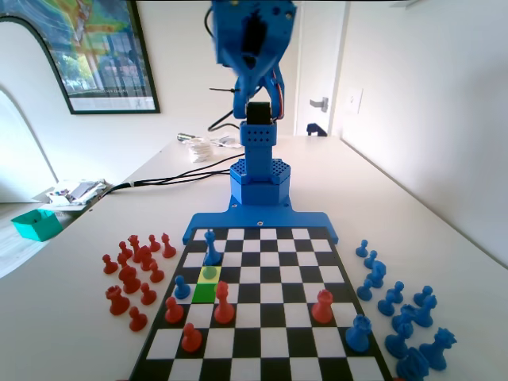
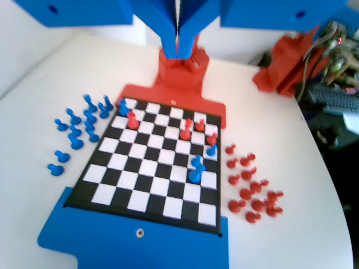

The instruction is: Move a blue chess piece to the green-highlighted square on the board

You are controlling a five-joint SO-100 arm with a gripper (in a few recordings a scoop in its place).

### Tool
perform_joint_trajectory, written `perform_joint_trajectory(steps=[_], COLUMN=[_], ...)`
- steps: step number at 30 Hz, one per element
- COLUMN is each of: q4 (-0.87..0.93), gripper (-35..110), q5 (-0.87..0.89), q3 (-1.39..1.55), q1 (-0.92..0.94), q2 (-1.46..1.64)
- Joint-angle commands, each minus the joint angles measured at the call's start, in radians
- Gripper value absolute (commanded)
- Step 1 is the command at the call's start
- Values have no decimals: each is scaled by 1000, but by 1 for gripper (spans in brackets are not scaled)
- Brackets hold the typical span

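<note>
Red pawn (image 1: 190,337) nearest; greenish round-headed blue chess piece (image 1: 209,274) stands upright.

A framed poster (image 1: 89,54) hangs on the white wall at upper left of the fixed view. A teal box (image 1: 36,225) sits on the floor at the left edge beside a heap of papers (image 1: 75,191), and black cables (image 1: 171,176) trail past a white coil (image 1: 198,148) on the white bench. Captured red pieces (image 1: 135,270) cluster left of the chequered squares, captured blue pieces (image 1: 401,313) to the right. A door handle (image 1: 319,103) shows behind.
</note>
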Motion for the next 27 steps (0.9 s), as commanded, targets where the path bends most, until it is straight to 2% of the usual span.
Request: perform_joint_trajectory(steps=[1, 8, 12, 20, 27], q4=[5, -21, -43, -249, -295], gripper=[1, 1, 1, 1, 1], q5=[-40, -67, -25, 163, 385], q3=[-103, -193, -245, -156, -190], q1=[78, 175, 213, 278, 313], q2=[-150, -408, -517, -566, -681])
